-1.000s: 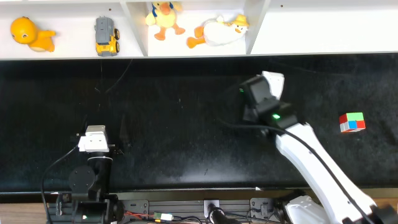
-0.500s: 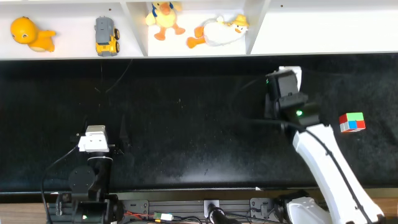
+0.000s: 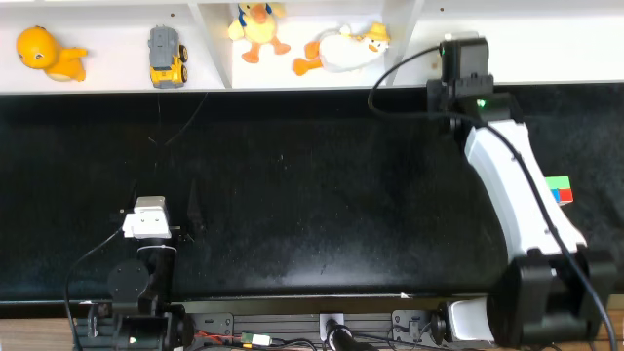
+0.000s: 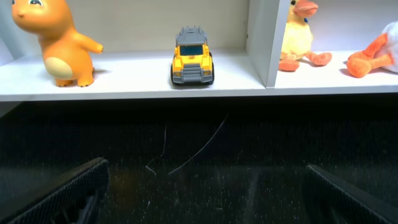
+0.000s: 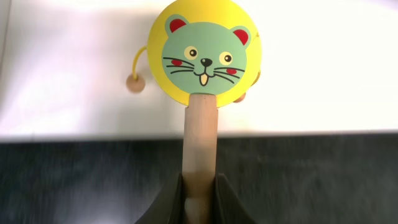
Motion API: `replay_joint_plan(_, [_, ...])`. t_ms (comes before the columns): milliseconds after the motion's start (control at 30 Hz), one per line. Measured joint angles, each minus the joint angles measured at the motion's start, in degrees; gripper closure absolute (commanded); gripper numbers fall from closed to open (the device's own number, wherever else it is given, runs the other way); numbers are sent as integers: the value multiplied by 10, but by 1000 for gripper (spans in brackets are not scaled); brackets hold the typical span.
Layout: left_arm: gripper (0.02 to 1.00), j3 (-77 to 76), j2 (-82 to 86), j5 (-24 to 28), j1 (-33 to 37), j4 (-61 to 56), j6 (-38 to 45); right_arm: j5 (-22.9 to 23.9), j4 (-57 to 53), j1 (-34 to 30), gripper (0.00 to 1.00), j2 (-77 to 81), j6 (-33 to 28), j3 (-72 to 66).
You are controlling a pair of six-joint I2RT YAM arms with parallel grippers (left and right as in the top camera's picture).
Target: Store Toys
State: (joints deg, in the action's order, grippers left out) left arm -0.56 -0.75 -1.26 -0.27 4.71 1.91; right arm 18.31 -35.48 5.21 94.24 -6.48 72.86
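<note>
The right arm has swung from the middle of the worktop [image 3: 292, 175] up toward its back right. The right gripper [image 5: 199, 190] now sits at the front edge of the shelf [image 5: 323, 74], at the right-hand compartment. Its fingers are pinched narrow on the wooden handle of a rattle [image 5: 204, 53]. The rattle's yellow cat-faced disc is over the white shelf floor; whether it touches cannot be told. The left gripper [image 4: 208, 193] is spread wide near the worktop's front-left corner, facing a toy truck [image 4: 192, 56]. A coloured cube [image 3: 559, 189] lies near the worktop's right edge.

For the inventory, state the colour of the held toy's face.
Green face on a yellow toy; best in right wrist view.
</note>
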Motion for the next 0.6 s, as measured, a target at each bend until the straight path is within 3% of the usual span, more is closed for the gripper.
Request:
replay_joint_plan(400, [20, 0, 0, 0, 0, 0, 0, -63, 66, -3, 899, 114, -35, 71])
replay_joint_plan(500, [20, 0, 0, 0, 0, 0, 0, -79, 71, -3, 730, 122, -33, 74])
replay_joint_plan(600, [20, 0, 0, 0, 0, 0, 0, -84, 69, -5, 391, 123, -25, 75])
